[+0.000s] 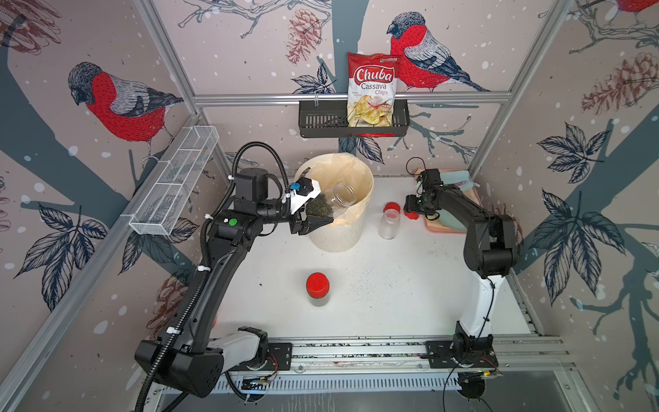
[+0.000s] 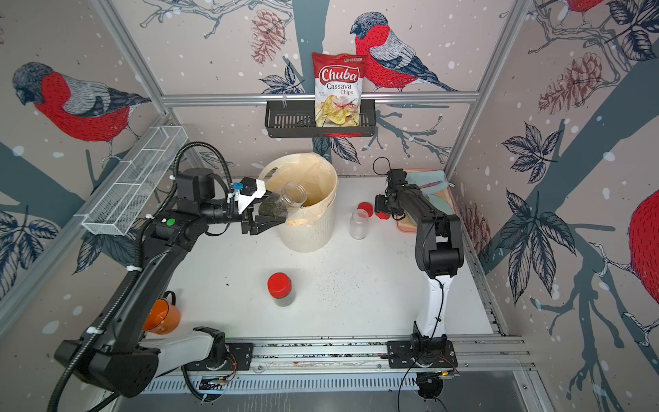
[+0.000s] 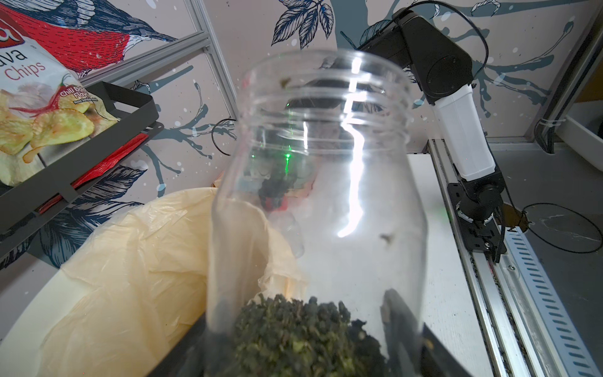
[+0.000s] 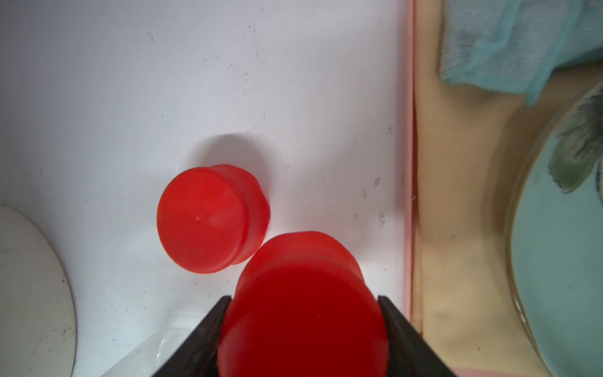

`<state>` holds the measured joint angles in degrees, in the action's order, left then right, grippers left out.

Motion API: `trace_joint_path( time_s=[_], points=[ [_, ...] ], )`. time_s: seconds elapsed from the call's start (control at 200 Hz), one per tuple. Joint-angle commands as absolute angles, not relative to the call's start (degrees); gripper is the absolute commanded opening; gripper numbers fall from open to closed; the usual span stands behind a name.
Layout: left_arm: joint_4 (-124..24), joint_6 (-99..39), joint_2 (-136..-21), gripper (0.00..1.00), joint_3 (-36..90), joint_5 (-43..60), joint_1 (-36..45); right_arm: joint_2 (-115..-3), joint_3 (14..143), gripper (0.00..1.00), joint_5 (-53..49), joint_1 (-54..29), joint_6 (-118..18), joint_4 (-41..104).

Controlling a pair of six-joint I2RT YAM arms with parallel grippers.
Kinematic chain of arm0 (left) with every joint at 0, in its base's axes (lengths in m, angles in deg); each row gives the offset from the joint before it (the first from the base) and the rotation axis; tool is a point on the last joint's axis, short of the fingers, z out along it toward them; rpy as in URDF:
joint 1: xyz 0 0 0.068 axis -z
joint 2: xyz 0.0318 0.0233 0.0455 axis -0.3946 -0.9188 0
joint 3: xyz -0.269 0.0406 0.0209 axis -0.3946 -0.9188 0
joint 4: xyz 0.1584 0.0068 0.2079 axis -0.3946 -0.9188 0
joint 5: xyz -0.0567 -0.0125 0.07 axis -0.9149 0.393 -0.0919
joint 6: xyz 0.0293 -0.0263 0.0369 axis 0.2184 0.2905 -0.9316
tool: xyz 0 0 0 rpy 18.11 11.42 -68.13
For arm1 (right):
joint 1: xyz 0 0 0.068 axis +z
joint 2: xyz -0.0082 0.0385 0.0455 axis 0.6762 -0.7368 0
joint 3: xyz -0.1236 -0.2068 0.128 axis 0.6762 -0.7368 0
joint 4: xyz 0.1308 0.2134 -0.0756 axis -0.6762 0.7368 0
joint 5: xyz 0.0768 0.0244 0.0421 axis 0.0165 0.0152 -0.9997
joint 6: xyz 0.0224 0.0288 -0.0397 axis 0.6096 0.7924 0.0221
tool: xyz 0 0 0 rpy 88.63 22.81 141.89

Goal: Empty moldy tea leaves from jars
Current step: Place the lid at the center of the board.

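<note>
So the left end effector (image 1: 313,209) is clamped on the base end of an open jar (image 1: 338,199), which is tipped over with its mouth out above the white bin (image 1: 335,239) and its yellowish liner. The tea leaves (image 1: 318,207) sit in a dark clump down at the base end, right by the fingers, and the left wrist view shows the same thing: leaves (image 3: 293,333) bunched at the bottom, the rest of the jar (image 3: 319,163) clear apart from a stray bit or two. The right end effector (image 1: 412,211) is closed on a red lid (image 4: 303,313), low over the tabletop (image 1: 392,303) just beside a pink tray (image 1: 442,225). Another red lid (image 4: 202,218) lies loose on the tabletop right next to it. A second jar (image 1: 389,224) stands upright and lidless between the bin and those lids, and it looks empty. A third jar (image 1: 317,289), lid on, stands near the front middle of the tabletop, well apart from both arms.
</note>
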<state>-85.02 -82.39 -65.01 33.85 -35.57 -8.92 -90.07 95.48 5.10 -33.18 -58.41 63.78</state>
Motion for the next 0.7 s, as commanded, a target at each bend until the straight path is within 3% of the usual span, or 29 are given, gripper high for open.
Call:
trace_joint_path(
  time_s=[0.0,0.36,0.605,0.695],
  points=[
    [-82.03,-82.04,-64.47,0.64,33.57,-35.43,-8.92,-91.34,96.14,0.0,6.61,-33.14,-57.75,63.52],
    [-80.48,-80.77,-63.84,0.64,32.98,-33.56,-8.92,-94.59,97.2,0.04,9.28,-33.06,-57.47,63.34],
    [-78.53,-79.12,-63.65,0.64,32.74,-31.35,-8.92,-95.28,96.95,0.18,10.07,-32.88,-57.4,62.99],
    [-77.72,-78.52,-63.34,0.64,32.82,-29.69,-8.92,-95.35,96.83,0.3,10.06,-32.71,-57.49,62.9]
  ],
)
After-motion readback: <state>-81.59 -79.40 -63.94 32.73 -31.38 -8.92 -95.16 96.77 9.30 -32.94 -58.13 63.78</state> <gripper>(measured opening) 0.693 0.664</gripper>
